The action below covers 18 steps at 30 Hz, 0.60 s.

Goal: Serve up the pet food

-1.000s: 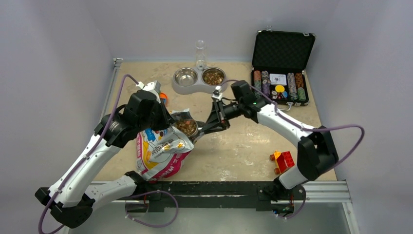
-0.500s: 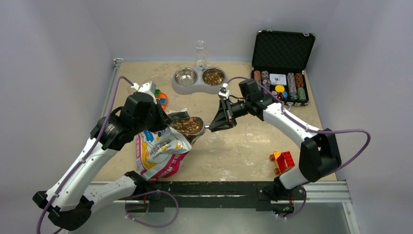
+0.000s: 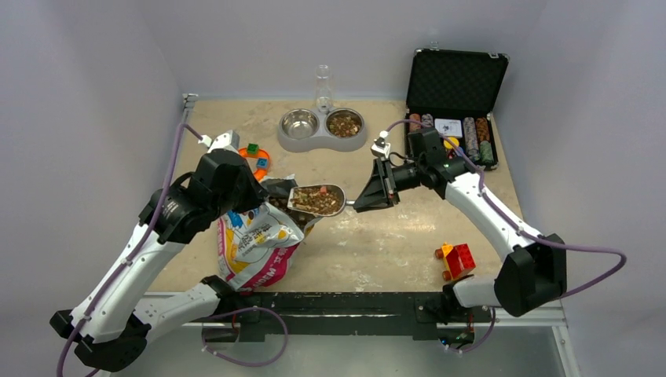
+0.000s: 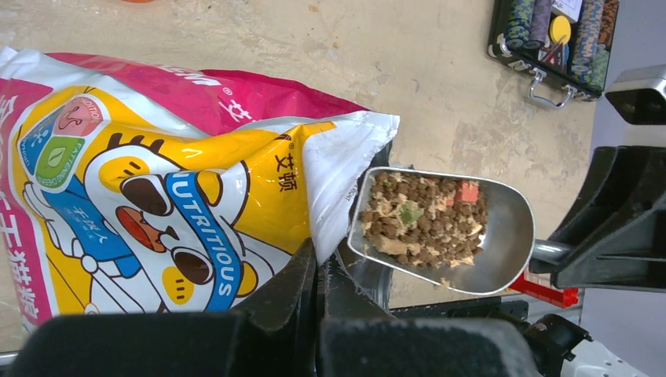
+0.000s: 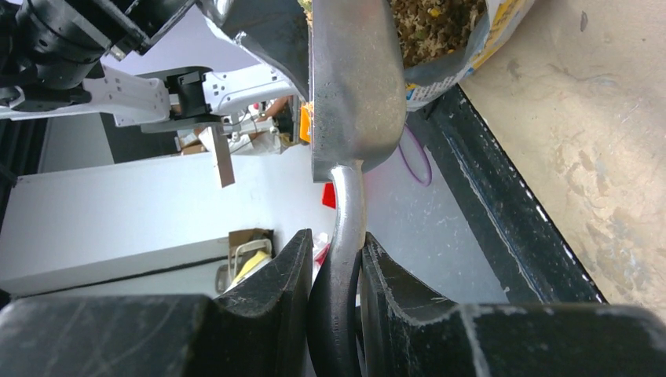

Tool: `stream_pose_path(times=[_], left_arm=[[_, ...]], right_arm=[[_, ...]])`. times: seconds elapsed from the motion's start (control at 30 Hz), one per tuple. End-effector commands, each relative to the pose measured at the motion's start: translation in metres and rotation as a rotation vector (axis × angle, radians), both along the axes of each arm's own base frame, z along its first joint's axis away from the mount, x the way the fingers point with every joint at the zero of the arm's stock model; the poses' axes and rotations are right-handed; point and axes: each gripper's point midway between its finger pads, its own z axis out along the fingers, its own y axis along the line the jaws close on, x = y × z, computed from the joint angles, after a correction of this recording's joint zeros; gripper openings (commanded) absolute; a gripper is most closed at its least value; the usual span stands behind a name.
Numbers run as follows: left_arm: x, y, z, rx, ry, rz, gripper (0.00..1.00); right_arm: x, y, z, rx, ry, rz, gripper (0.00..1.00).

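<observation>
The pet food (image 3: 316, 198) is brown kibble heaped in a metal scoop (image 3: 336, 203) that hangs level just right of the bag's mouth. My right gripper (image 3: 367, 196) is shut on the scoop's handle (image 5: 348, 212), which sits between both fingers. The printed foil bag (image 3: 255, 243) stands open, and my left gripper (image 4: 320, 255) is shut on its white rim (image 4: 338, 173). More kibble shows inside the bag (image 5: 432, 23). A grey double bowl (image 3: 322, 140) stands at the back, with kibble in its right dish (image 3: 344, 123) and its left dish (image 3: 298, 123) bare.
An open black case of poker chips (image 3: 451, 118) stands at the back right. Red and yellow toy bricks (image 3: 455, 259) lie near the front right. Small coloured toys (image 3: 255, 153) lie behind the bag. A clear bottle (image 3: 322, 82) rises behind the bowls. A black rail (image 3: 353, 302) lines the near edge.
My right gripper has drawn the scoop out of the bag and to the right, full of kibble. The left arm has shifted slightly while holding the bag's rim.
</observation>
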Motion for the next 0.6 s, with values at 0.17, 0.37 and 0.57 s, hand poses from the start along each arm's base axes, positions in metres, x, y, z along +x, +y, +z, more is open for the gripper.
stream_pose_path(times=[0.17,0.37,0.57], left_arm=[[0.002,0.041,0.019,0.09,-0.056,0.172,0.0],[0.007,0.061,0.02,0.16,-0.078,0.268,0.0],[0.002,0.082,0.019,0.217,-0.073,0.354,0.0]], right_arm=[[-0.02,-0.016,0.035,0.059,-0.065,0.037,0.0],[-0.016,-0.018,0.061,0.085,-0.109,0.019,0.0],[0.007,-0.019,0.093,0.121,-0.154,-0.009,0.0]])
